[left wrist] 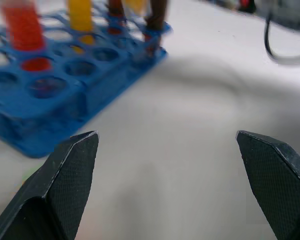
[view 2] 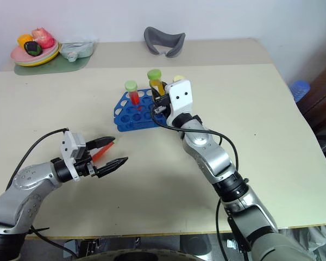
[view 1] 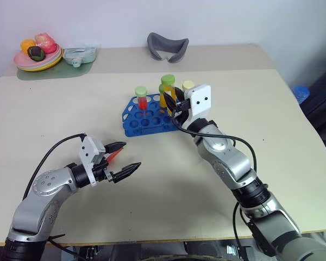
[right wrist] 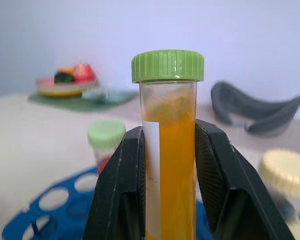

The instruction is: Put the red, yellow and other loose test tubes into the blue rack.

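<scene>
Three tubes stand in the blue rack [view 1: 146, 117] mid-worktop [view 1: 54, 119]: a red one [view 1: 142, 99], a yellow one and, at its 3 o'clock, a cream-capped one [view 1: 188, 86]. Right tool [right wrist: 167, 165] clamps an upright, green-capped orange tube [right wrist: 170, 150] above the rack. Left tool [view 1: 124, 159], at the rack's 7 o'clock, gapes empty; an orange sliver [view 1: 113, 155] beneath is possibly another tube.

You see a matt, smooth beige table [view 1: 54, 119]. The blue rack [view 1: 146, 120] looks like moulded plastic with a slight sheen. The yellow tube [right wrist: 171, 165] has a clear, glossy wall, a white paper-like label strip and a ribbed green plastic cap [right wrist: 167, 65]. The right gripper [right wrist: 170, 165] fingers [right wrist: 121, 185] are matt black; the left gripper [left wrist: 167, 185] pads [left wrist: 75, 165] show a fine textured grain. The far grey object [view 1: 167, 47] looks soft and matt.
</scene>
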Robot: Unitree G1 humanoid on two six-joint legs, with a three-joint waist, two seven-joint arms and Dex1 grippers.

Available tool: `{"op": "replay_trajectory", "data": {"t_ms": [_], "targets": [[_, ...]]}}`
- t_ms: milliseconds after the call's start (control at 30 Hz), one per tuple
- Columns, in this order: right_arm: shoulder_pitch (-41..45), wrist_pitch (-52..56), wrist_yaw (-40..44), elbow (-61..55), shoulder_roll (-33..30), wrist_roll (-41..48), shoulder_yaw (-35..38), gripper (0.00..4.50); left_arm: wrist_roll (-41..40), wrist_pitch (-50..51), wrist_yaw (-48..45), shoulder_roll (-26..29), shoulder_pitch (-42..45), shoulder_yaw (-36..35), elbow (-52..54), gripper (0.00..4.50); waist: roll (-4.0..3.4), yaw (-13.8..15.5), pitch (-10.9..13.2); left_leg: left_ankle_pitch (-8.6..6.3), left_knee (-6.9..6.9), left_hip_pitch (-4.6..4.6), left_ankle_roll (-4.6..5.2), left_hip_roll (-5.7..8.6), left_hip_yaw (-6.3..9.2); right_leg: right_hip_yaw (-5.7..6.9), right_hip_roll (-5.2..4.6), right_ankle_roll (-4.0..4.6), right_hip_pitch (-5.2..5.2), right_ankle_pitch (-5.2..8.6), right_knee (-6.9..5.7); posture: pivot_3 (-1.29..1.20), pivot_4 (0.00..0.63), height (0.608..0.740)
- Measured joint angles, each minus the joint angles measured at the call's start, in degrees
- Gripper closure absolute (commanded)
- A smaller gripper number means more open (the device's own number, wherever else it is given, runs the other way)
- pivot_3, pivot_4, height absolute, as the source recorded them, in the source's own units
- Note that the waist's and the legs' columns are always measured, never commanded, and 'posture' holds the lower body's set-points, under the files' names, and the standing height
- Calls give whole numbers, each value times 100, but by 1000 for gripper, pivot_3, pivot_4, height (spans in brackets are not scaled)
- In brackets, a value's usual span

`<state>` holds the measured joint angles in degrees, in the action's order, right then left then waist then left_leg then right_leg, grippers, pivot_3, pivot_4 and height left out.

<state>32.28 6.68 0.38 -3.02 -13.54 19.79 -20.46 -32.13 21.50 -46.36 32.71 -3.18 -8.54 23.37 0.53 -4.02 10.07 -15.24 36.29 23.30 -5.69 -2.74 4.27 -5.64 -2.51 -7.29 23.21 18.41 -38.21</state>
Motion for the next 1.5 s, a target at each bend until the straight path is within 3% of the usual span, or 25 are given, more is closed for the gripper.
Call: {"op": "replay_trajectory", "data": {"t_ms": [533,1167,1267,1400,1500], "targets": [[-459,-1132,856,1158,1022,-896,621,3456,-114,-153,21,-97,-34,-179,-8,0,-1,-10,0,2,-1,-5,-3,0,0,0,0,0,-2,0,-5,0,150,740],[-419,-1892,1129,1939,1461,-1262,1034,3456,-114,-184,9,-98,69,-175,-20,0,-2,-9,-1,5,0,-17,-8,0,0,0,0,0,-12,0,-12,0,150,740],[-422,-1921,1187,1959,1465,-1265,1096,2282,-114,-184,9,-97,75,-175,-20,0,-2,-9,-1,5,0,-17,-9,0,0,0,0,0,-12,0,-12,0,150,740],[-454,-1914,1246,1931,1471,-1234,1208,282,-114,-177,15,-93,97,-175,-23,0,-3,-13,-1,5,-1,-18,-9,0,0,-1,0,0,-12,0,-13,0,150,740],[-475,-1886,1293,1531,1442,-1242,1208,282,-114,-61,52,-7,98,-177,-22,0,-3,-8,0,5,-1,-17,-9,0,0,-1,0,0,-12,0,-13,0,150,740]]}}
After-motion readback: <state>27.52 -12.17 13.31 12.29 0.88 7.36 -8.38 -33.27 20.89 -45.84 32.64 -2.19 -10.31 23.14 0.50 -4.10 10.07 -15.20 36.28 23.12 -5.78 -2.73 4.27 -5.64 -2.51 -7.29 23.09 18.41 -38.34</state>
